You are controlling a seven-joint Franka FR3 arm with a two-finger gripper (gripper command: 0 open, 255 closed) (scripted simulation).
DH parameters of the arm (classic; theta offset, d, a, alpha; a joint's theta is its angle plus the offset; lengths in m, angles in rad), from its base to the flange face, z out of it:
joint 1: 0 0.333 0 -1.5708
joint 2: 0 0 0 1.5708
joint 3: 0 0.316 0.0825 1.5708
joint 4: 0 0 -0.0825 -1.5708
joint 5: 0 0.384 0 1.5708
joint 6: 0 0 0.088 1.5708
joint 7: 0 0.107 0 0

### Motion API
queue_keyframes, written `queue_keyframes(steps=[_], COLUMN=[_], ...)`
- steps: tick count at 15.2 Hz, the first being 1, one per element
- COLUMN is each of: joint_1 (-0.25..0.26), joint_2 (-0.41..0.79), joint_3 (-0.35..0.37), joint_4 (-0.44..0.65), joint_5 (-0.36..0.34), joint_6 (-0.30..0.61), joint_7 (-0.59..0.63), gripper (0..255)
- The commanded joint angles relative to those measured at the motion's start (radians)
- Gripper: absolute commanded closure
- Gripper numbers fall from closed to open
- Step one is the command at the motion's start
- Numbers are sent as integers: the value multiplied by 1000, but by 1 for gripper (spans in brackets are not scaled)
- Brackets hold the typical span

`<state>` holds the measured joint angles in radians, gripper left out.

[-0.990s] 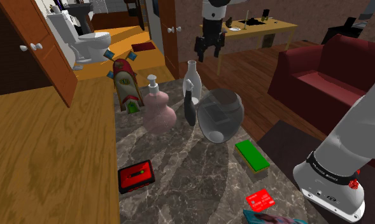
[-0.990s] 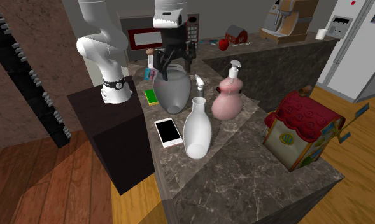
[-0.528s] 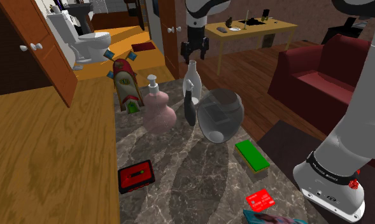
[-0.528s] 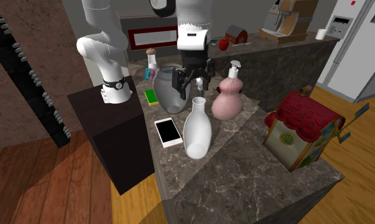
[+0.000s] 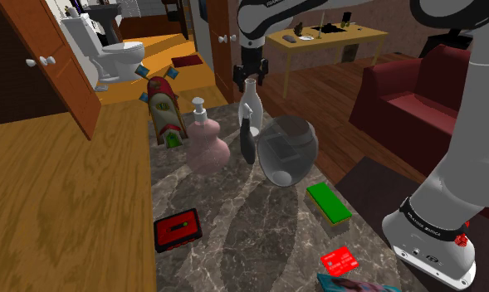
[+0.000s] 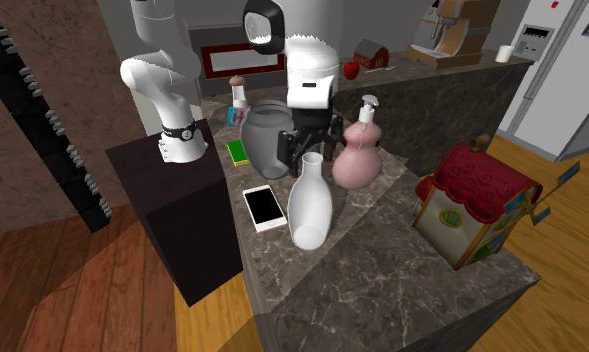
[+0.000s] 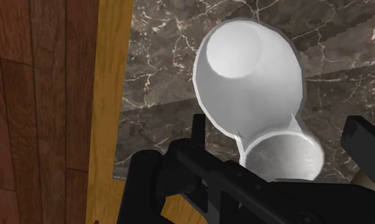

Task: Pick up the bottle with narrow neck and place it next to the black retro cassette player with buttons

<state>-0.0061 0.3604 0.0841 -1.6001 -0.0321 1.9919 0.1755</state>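
Both fingers (image 7: 367,145) of the hand (image 6: 306,157) stand apart, with the white bottle (image 6: 310,210) directly beneath, its neck between them, untouched.

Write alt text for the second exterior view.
The black gripper, fingers open, hangs at the mouth of a white narrow-necked bottle on a marble counter. A grey vase and a pink pump bottle stand behind it.

Marble counter (image 5: 234,220), red sofa (image 5: 410,104), wood floor (image 5: 321,90)
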Motion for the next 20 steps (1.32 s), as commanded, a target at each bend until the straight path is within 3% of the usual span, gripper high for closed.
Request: queue_keyframes(steps=[1,8,9,20], joint_1=[-2,-2,-2,-2], joint_2=[6,6,6,-1], joint_3=[-1,-1,-1,-1], joint_4=[-7,-7,-7,11], joint_5=[0,0,0,1], joint_6=[13,13,13,-11], joint_7=[-3,-2,-2,-3], gripper=[0,0,255,255])
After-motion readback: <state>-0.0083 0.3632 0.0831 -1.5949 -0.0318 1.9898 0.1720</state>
